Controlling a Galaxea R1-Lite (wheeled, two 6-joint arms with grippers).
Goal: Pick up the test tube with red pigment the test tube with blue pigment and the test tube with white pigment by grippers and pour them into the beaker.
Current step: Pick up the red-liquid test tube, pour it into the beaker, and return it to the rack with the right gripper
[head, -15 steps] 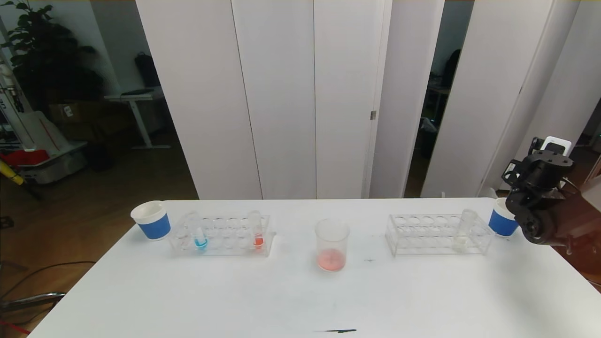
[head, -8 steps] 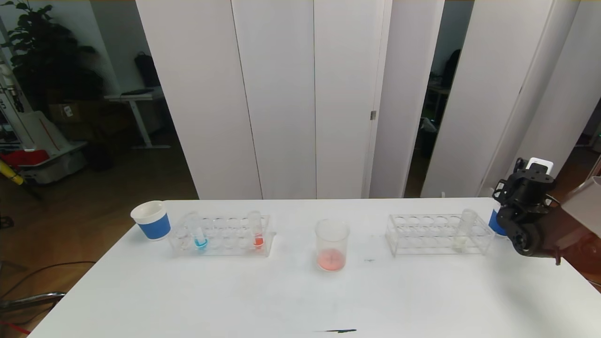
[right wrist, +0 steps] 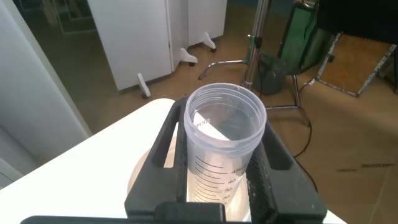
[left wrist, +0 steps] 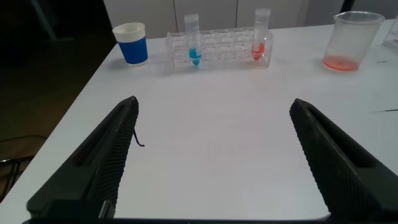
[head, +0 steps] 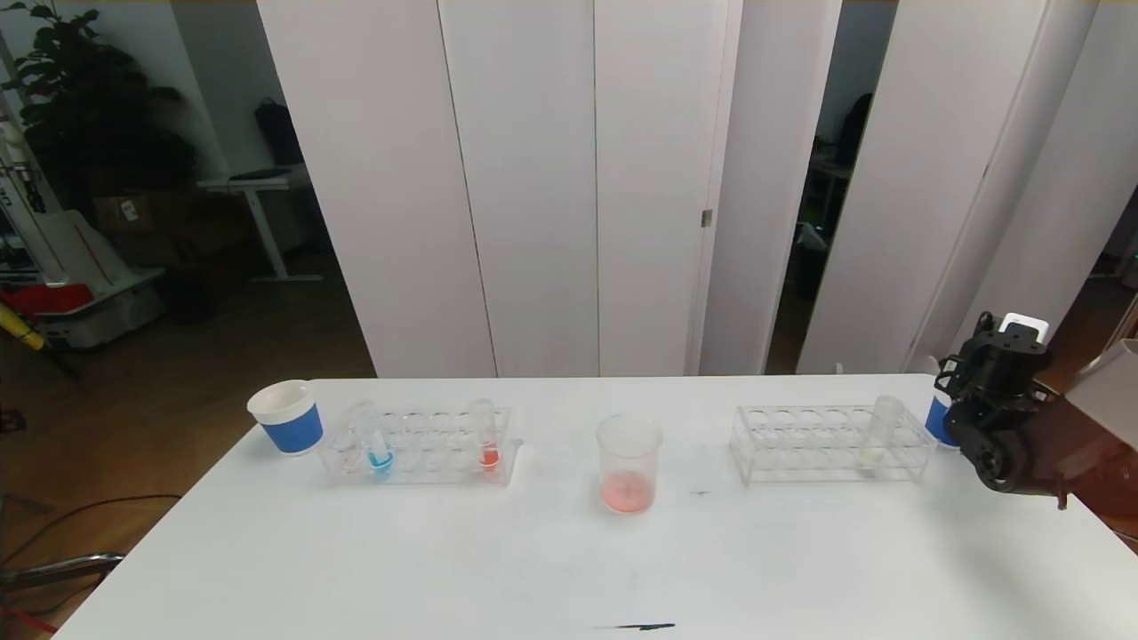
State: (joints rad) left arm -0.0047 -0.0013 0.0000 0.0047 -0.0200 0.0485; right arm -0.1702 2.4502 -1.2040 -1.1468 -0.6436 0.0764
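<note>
At the middle of the surface (head: 800, 569) stands the beaker (head: 629, 462), upright, with a shallow layer of red-orange liquid at its bottom. To the robot's left of it a clear rack (head: 427, 473) holds the test tube with red pigment (head: 485, 440) at its end nearer the beaker and the test tube with blue pigment (head: 378, 444) towards its far end, both upright. Just beyond that rack sits a blue-and-white paper cup (head: 286, 416). On the other side of the beaker, well apart, a second clear rack (head: 800, 449) carries the test tube with white pigment (head: 876, 434) upright near its outer end. A second blue paper cup (head: 933, 422) stands just past it, partly hidden by the right arm (head: 1005, 436). The right jaws are clamped on a clear graduated tube (right wrist: 217, 174) that stands upright, mouth up, and looks empty. The left jaws stand wide apart, holding nothing, low over the near left part of the surface and pointed at the left rack.
</note>
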